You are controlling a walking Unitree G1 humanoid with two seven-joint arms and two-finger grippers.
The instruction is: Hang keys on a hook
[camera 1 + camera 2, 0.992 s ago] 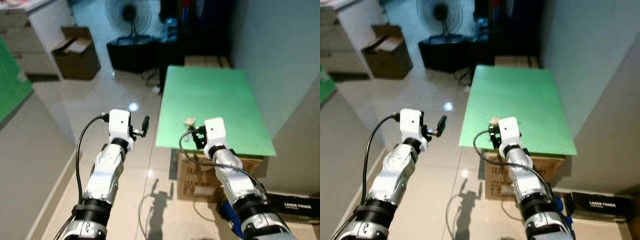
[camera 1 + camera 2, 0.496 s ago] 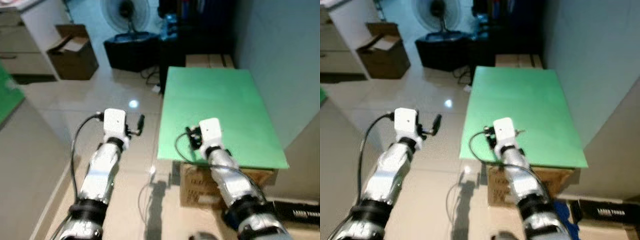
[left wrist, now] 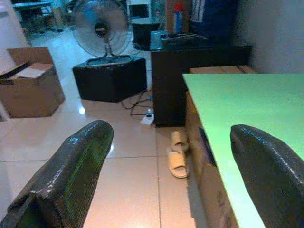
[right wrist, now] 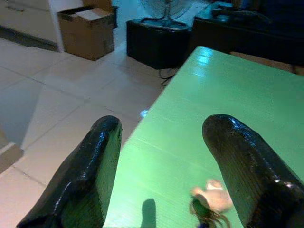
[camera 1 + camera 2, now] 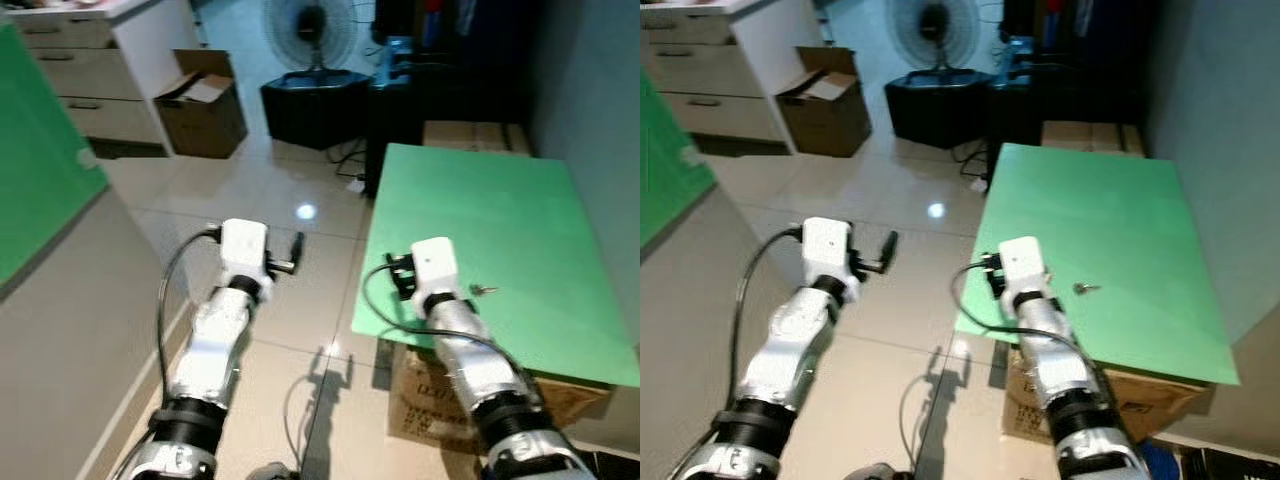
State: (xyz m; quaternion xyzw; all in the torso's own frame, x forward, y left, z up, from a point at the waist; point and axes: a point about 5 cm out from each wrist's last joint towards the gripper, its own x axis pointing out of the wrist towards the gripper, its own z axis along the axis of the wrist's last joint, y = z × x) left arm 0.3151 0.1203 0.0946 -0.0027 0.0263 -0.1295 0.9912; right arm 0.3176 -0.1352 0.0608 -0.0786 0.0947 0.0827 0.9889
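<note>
Keys (image 4: 210,203) lie on green counter (image 5: 520,215), frame centre-right; right tool (image 4: 166,175) open above them, left tool (image 3: 166,180) open over floor.

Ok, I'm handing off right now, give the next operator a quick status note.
Left claw: open, holding nothing, out over the tiled floor beside the green table.
Right claw: open, holding nothing, over the table's near edge.
Keys: lying on the green table, just beyond and to the right of the right claw; not picked up.
Hook: I can't make one out.
Done: approach to the table. Left: grasp the keys, find the hook, hang them.
</note>
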